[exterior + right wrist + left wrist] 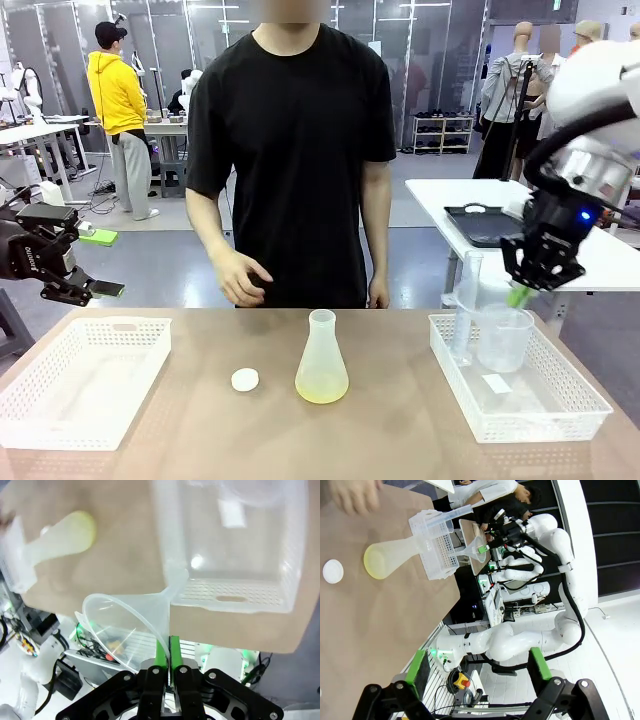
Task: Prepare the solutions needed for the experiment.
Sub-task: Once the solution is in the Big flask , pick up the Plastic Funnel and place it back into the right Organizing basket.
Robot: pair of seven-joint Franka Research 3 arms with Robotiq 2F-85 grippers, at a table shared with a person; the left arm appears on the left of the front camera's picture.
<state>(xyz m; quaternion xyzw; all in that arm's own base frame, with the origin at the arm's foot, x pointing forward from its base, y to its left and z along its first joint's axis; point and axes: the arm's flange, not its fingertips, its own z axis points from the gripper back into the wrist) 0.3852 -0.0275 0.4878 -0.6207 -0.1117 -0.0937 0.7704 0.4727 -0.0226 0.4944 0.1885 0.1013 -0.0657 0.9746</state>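
Note:
The solutions are a shallow pale yellow-green layer in the bottom of a frosted conical flask standing mid-table. The liquid also shows in the left wrist view, and in the right wrist view as a yellow patch. My right gripper hangs above the right basket, shut on the rim of a clear funnel; its green pads pinch the rim. My left gripper hovers open at the far left, with nothing between its fingers.
A white cap lies left of the flask. A white basket sits front left. The right basket holds a clear beaker and a tall cylinder. A person stands across the table, one hand just above its far edge.

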